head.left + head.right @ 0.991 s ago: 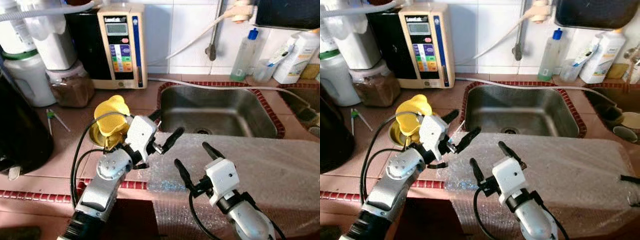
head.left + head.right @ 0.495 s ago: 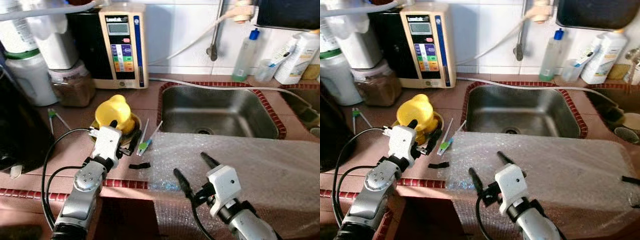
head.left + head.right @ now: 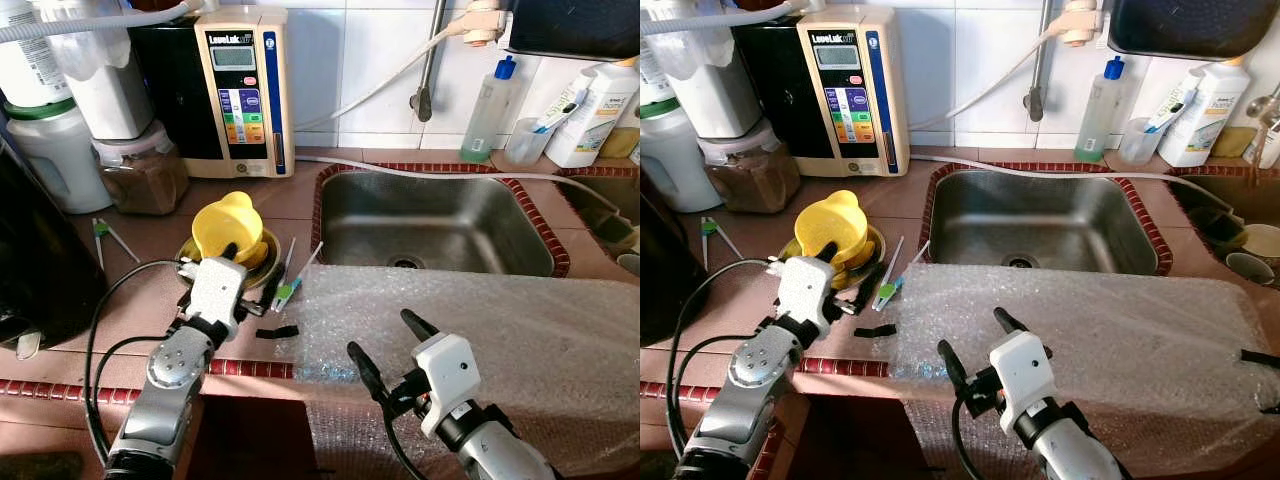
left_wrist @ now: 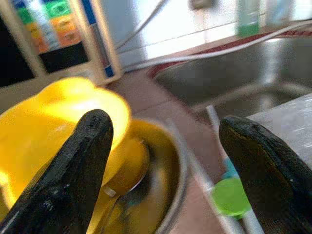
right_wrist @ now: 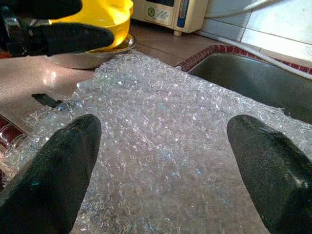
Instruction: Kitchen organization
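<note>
I read the one sheet of bubble wrap (image 3: 1080, 325) as draped over the counter's front edge by one of the two sinks (image 3: 435, 222) to cover that surface, and my right gripper (image 3: 978, 343) hovers above its near corner with fingers spread wide, holding nothing. At ten o'clock from that corner, my left gripper (image 3: 252, 273), also parted and empty, points at the one yellow cup (image 3: 230, 226) lying in its one steel bowl (image 4: 168, 183), probably my next pickup. Beside the bowl lie two thin sticks (image 3: 297, 271), one green-tipped, and one small black scrap (image 3: 277, 331).
</note>
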